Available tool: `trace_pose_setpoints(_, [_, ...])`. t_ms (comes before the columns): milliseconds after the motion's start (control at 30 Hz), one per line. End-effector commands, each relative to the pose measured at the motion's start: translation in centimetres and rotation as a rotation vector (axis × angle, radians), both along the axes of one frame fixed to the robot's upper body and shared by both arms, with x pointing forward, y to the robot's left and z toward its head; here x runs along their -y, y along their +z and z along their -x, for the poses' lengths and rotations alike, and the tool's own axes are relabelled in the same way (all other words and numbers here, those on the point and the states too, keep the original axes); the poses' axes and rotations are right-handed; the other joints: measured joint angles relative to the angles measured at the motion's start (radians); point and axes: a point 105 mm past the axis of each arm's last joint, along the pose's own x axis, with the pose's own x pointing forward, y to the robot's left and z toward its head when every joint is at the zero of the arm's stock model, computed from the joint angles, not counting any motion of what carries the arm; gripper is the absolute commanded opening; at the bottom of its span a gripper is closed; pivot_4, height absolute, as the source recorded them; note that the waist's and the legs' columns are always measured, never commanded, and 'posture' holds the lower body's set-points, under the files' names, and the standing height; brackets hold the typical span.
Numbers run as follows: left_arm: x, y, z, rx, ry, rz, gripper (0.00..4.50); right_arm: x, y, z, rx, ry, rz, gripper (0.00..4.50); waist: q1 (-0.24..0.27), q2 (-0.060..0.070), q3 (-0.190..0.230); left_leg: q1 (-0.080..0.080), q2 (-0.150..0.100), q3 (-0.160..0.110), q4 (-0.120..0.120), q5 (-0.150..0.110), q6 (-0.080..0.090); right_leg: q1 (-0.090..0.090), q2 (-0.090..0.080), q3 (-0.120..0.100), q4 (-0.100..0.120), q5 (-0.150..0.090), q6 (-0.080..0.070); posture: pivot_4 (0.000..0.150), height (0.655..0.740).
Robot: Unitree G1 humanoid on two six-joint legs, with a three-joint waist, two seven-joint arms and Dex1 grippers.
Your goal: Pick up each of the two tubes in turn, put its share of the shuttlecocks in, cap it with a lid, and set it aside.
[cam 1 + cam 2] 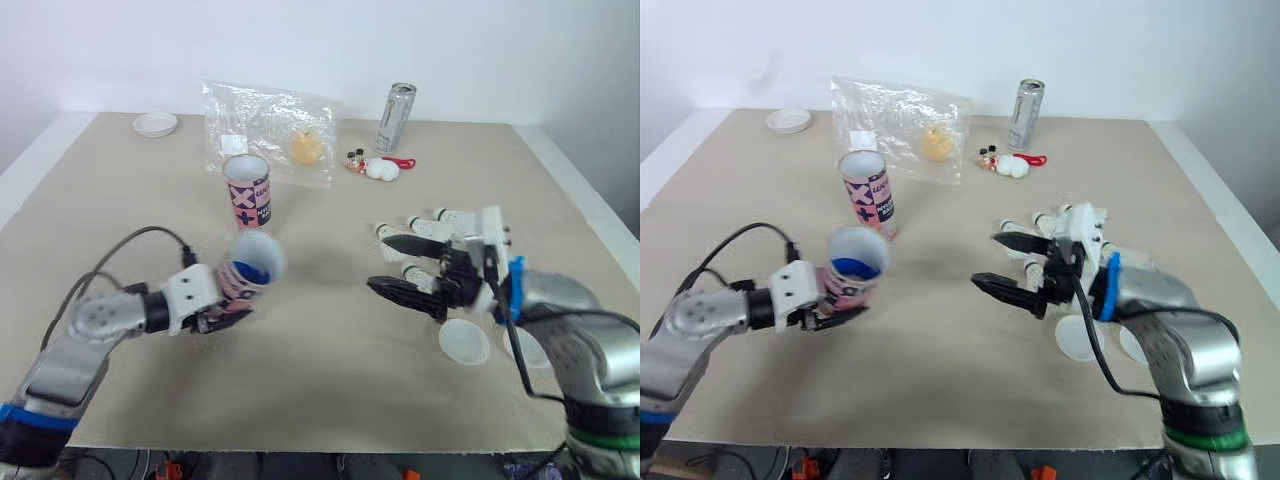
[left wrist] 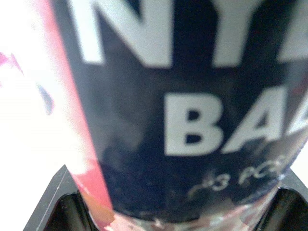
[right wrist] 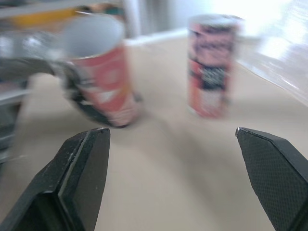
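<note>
Beige tabletop, white wall behind; logged left gripper (image 1: 215,312) clamped around tube (image 1: 248,270), lifted, long axis tilted, open mouth facing up and rightward, second tube (image 1: 247,190) upright just behind. Found right gripper (image 1: 380,262) spread wide and empty, nearer arm to shuttlecocks (image 1: 445,217) just beside it, lids (image 1: 464,342) close by. Judged loading would run leftward into that mouth.

Bare table (image 1: 320,345) between held tube (image 1: 245,275) and right claw (image 1: 378,262), upright tube (image 1: 248,192) farther back
</note>
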Motion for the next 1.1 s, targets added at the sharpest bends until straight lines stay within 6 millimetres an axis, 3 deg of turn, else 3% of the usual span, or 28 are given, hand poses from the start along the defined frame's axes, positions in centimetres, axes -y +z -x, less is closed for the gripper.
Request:
trace_pose_setpoints(33, [1.4,0.7,0.2,-0.055,-0.091,-0.018,2.94,0.9,0.7,0.7,0.040,-0.141,0.006,4.50,-0.009,0.001,0.001,0.000,0.000,0.000,0.000,0.000,0.000,0.000,0.000,0.000,0.000,0.000,0.000,0.150,0.7400])
trace_pose_setpoints(233, [2.5,0.2,-1.0,-0.140,-0.174,-0.100,2.94,2.4,-1.2,2.3,-0.043,-0.380,-0.011,4.50,-0.003,0.001,0.001,0.000,0.000,-0.002,0.001,0.000,0.001,0.000,0.002,0.000,0.000,0.001,0.000,0.150,0.7400])
trace_pose_setpoints(500, [4.4,-0.5,-1.8,-0.141,-0.260,-0.167,2.94,2.4,-4.0,3.4,-0.164,-0.524,-0.041,4.50,-0.002,0.001,0.001,-0.001,0.000,-0.004,0.002,0.001,0.001,0.001,0.001,-0.002,0.000,0.001,0.000,0.150,0.7400])
trace_pose_setpoints(833, [5.8,-0.6,-1.9,-0.111,-0.299,-0.168,2.94,3.0,-5.6,1.3,-0.192,-0.570,-0.050,4.50,-0.002,0.001,0.000,-0.001,0.000,-0.004,0.003,0.001,0.002,0.002,0.001,-0.002,0.000,0.001,0.000,0.150,0.7400])
trace_pose_setpoints(1100, [5.4,-0.9,-1.9,-0.091,-0.272,-0.161,2.94,2.8,-6.0,-0.9,-0.226,-0.567,-0.106,4.50,-0.002,0.002,0.000,-0.001,0.000,-0.004,0.003,0.001,0.002,0.002,0.001,-0.002,0.001,0.002,0.001,0.150,0.7400])
